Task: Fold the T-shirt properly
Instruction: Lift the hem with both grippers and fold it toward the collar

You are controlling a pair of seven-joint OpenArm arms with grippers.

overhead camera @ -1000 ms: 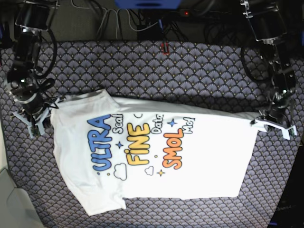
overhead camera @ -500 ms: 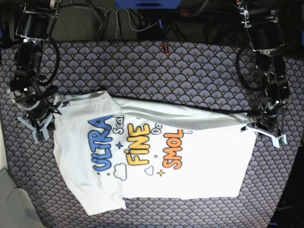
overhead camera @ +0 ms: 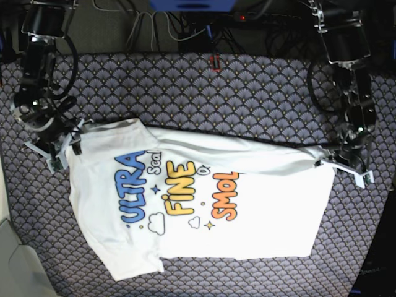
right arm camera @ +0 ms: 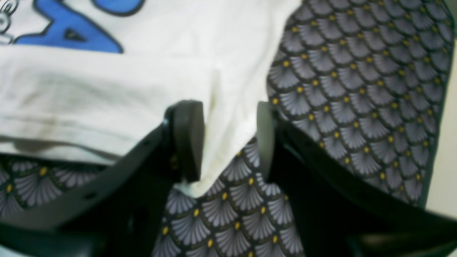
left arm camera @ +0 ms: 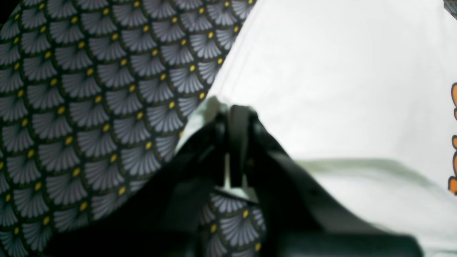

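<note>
The white T-shirt (overhead camera: 247, 216) lies print up on the patterned table. Its far edge is folded toward the print along a raised band (overhead camera: 247, 158) that covers part of the small words. My left gripper (overhead camera: 337, 164) at the shirt's right far corner is shut on the white cloth (left arm camera: 321, 89); in the left wrist view its fingers (left arm camera: 234, 110) are pressed together on the hem. My right gripper (overhead camera: 67, 145) is at the left far corner. In the right wrist view it (right arm camera: 225, 107) stands open, with a shirt corner (right arm camera: 214, 150) hanging between the fingers, against the left one.
The table is covered in a dark fan-patterned cloth (overhead camera: 247, 93). Cables and a small red item (overhead camera: 214, 62) lie along the far edge. A pale surface (overhead camera: 12, 260) borders the table at the near left.
My left gripper has drawn the far edge inward over the print, hiding more of the small words. My right gripper has shifted right, closer to the shirt's left corner.
</note>
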